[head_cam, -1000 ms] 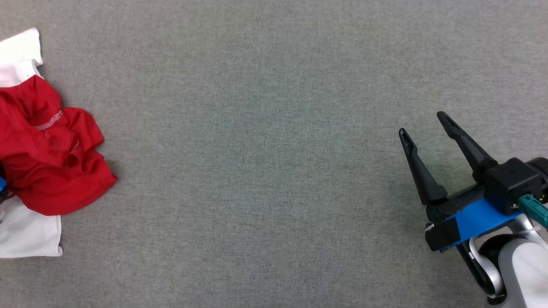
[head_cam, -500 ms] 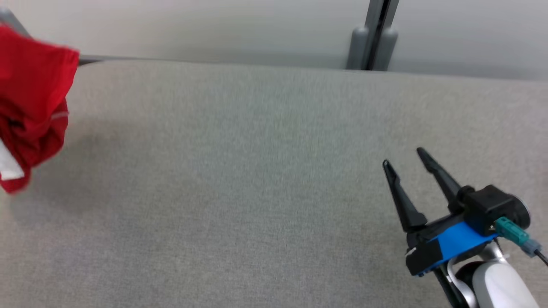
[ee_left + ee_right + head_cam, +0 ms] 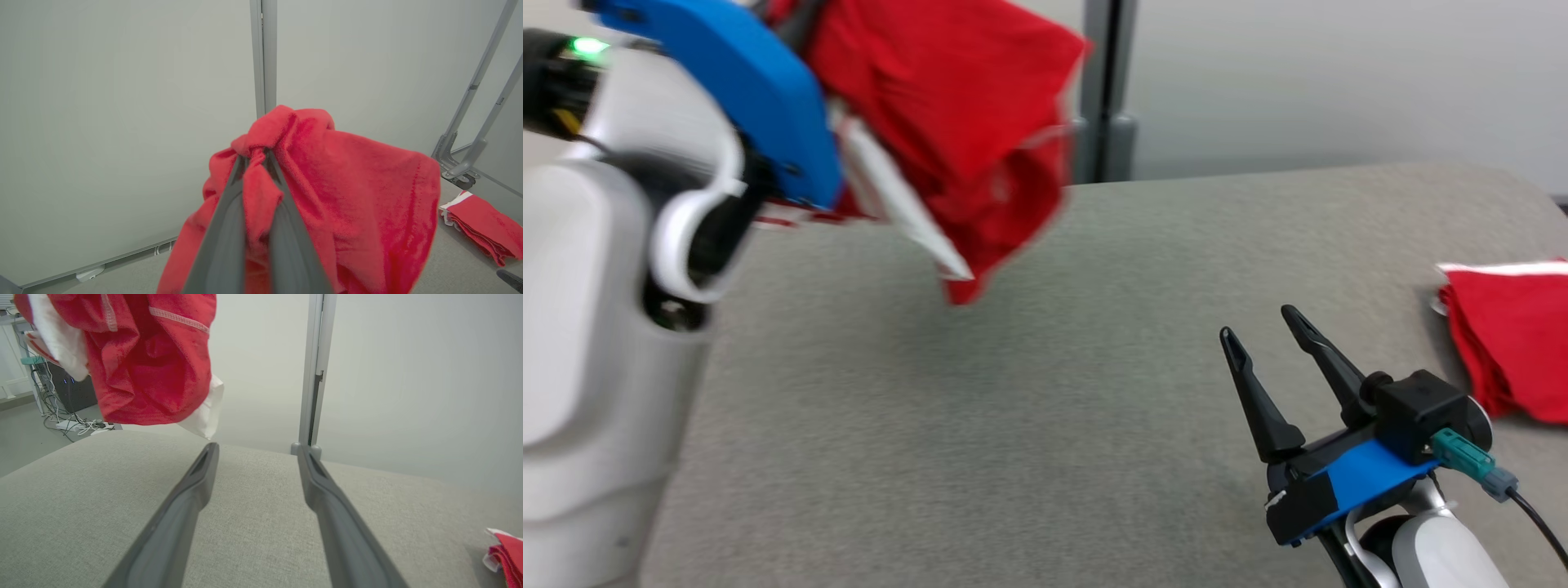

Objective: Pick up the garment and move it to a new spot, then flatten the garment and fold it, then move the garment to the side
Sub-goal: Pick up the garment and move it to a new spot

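Red fabric is being pinched between the left gripper's (image 3: 255, 153) two fingers. They're sitting nearly together in the left wrist view, with a fold of the garment (image 3: 359, 196) bunched between them. The garment is hanging in the air, clear of the counter (image 3: 1013, 425), in the upper left of the head view. A white panel is showing along its lower edge, and it's looking a bit blurry there. The right gripper (image 3: 1259, 322) is sitting at the lower right of the head view over the grey cloth-covered counter, fingers spread wide and holding nothing. Past it, at the far right edge, a folded red and white piece (image 3: 1515, 343) is lying on the counter. A grey post (image 3: 1104, 82) is standing against the pale wall behind.
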{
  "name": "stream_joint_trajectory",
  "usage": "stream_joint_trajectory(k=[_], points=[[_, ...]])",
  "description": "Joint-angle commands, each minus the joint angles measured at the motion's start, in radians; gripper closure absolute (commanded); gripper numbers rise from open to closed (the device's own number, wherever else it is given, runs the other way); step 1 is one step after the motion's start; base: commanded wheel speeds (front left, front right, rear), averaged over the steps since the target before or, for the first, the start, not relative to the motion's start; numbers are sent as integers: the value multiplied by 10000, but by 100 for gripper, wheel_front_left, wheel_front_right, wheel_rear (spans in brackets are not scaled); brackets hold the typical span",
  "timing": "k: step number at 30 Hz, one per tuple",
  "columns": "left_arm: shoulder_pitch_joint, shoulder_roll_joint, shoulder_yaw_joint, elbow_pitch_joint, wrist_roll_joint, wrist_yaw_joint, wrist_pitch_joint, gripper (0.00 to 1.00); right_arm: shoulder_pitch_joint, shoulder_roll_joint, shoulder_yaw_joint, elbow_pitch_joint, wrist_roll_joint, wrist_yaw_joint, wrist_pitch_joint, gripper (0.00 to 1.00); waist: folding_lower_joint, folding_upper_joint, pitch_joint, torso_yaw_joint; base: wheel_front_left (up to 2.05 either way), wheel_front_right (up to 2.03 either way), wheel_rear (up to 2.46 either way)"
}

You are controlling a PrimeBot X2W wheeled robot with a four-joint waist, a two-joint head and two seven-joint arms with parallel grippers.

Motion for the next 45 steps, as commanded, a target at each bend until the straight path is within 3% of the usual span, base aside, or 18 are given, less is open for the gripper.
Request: stream_joint_trajectory(k=[1,8,14,16,21,25,27,36,45], points=[[123,-47,-36,6,75,-14,-75,100,-26,43,19,1,67,1,-46,0,1,0,-101,-196,0,0,0],[1050,-1614,-1248,1226,275,179,-1009,100,-320,179,172,26,73,1,-132,0,1,0,653,-1341,0,0,0],[1980,-2140,-1774,3321,651,480,-2037,100,-714,254,397,215,144,1,-358,0,1,0,1184,-2193,0,0,0],[2187,-2187,-1790,3918,777,592,-2500,0,-805,270,470,316,160,1,-427,0,1,0,1251,-2330,0,0,0],[2706,-2474,-1615,4520,484,505,-3575,0,-735,239,255,469,98,1,-509,0,1,0,1139,-2139,0,0,0],[3294,-2528,-1242,4039,168,288,-4901,0,-455,125,1,447,27,1,-391,0,1,0,864,-1652,0,0,0],[3917,-2277,-965,3567,40,72,-5885,0,-212,96,-262,420,28,1,-292,0,1,0,610,-1197,0,0,0],[6116,-1074,272,2520,74,556,-8305,0,747,313,-984,602,-12,1,-149,0,1,0,57,-354,0,0,0],[8072,-487,888,1697,118,1023,-9167,0,1285,480,-1314,772,-20,1,-133,0,1,0,-324,-176,0,0,0]])
